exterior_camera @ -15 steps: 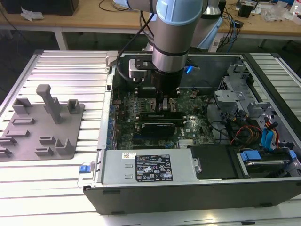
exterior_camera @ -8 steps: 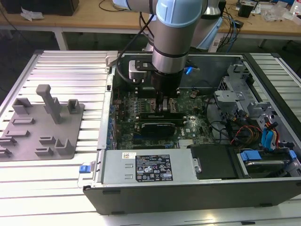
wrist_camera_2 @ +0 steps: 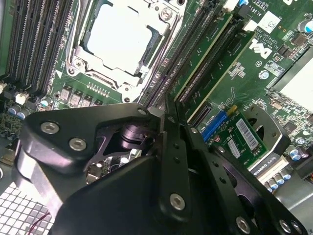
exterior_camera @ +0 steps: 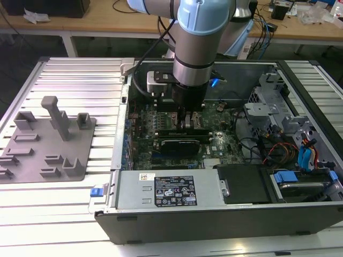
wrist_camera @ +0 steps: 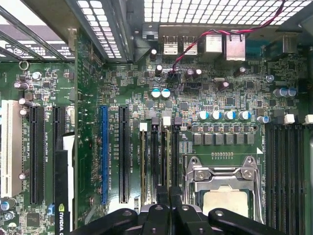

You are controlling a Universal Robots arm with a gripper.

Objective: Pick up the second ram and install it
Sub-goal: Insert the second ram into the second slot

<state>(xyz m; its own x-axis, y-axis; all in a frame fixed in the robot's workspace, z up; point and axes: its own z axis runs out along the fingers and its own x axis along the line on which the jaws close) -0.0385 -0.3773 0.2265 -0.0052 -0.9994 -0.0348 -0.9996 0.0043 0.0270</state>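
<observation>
Grey tray beside open computer case.

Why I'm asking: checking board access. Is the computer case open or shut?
Open. In the exterior view the computer case has no cover on top, and the motherboard inside lies exposed.

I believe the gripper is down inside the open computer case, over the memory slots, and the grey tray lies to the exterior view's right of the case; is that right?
Not quite: the exterior view shows the grey tray on the exterior view's left of the computer case. The rest holds: the gripper is down inside the case, over the memory slots.
</observation>
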